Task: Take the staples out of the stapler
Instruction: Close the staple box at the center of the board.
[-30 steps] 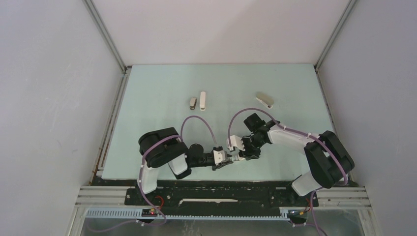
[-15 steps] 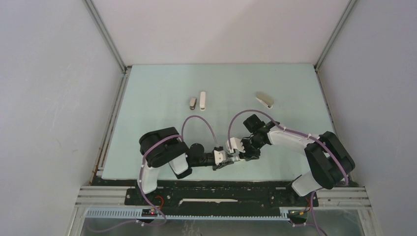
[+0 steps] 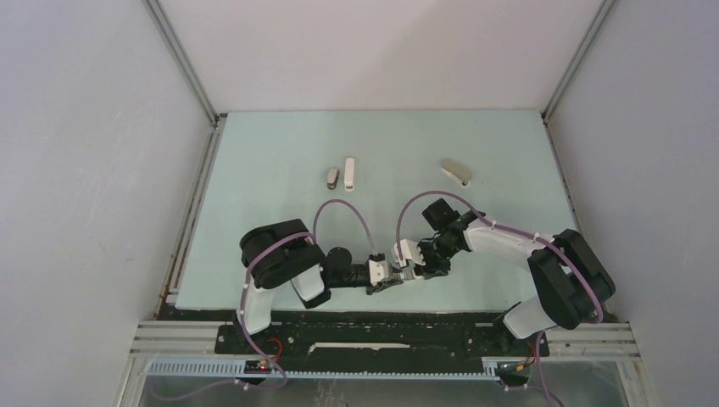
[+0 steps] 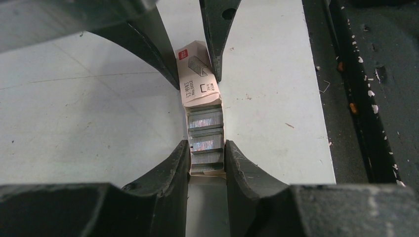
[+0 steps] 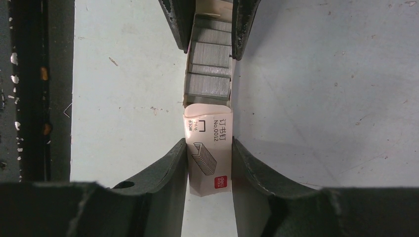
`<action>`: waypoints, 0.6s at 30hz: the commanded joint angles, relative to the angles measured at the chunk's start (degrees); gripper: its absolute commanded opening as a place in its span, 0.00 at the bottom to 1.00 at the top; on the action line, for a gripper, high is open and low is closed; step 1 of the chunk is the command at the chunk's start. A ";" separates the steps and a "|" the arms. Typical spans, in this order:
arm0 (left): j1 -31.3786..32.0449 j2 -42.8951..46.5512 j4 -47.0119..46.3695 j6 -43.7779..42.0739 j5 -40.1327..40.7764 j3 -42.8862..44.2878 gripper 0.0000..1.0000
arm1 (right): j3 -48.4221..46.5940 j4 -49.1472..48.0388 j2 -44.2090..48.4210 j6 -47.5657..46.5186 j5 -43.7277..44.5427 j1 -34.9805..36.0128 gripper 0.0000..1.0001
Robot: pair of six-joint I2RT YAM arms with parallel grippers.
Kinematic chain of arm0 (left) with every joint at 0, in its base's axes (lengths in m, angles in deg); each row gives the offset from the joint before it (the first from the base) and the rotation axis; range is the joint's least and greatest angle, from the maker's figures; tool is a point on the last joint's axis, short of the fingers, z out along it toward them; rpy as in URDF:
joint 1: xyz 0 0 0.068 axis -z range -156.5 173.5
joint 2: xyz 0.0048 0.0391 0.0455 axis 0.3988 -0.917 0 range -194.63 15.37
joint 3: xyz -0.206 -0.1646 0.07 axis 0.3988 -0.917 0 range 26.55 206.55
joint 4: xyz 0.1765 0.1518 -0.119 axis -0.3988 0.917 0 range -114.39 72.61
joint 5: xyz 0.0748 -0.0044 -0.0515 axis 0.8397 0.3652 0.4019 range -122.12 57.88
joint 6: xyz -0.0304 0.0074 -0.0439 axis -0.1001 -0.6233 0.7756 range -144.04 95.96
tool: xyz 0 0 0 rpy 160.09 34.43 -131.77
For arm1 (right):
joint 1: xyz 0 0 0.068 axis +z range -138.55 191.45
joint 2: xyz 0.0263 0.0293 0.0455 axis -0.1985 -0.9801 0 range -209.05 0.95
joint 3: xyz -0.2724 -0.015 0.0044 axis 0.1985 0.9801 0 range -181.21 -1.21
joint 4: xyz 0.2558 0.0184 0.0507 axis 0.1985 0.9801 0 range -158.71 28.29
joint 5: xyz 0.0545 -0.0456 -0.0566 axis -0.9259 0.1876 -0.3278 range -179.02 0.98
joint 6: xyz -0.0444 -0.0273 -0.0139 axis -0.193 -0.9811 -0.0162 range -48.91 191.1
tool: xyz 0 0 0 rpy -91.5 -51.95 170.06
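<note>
Where the pale green surface [image 3: 254, 161] runs toward its far edge, a short grey object [image 3: 332, 176] lies on the left just beside a slim white stapler [image 3: 349, 174]. A narrow gap parts the two, and both are well away from the arms. Nearer the front, the left arm [image 3: 280, 263] reaches rightward along the near edge. Its jaws are clamped on the open end of a small white labelled box [image 4: 198, 75], pressing from both sides where rows of silvery staples [image 4: 206, 140] lie bare in it, packed one after another. In the top view the box sits between the two arms, near the front middle of the surface; whether it touches the surface cannot be told. The printed end of the box, with a red mark and a drawing of a staple block, sits between the right jaws, which are closed on its two sides, as the right wrist view shows plainly. The right arm [image 3: 509, 246] comes in from the right, bent back toward the middle. Farther right and toward the back, the stapler [image 3: 455, 173], a pale grey-beige wedge, lies slantwise on the surface by itself, well apart from both arms and from the box.
</note>
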 commanded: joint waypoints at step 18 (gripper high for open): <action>-0.92 0.73 -0.20 -1.59 -2.90 -2.70 0.23 | 1.55 1.49 1.99 -4.00 -1.19 -0.54 0.45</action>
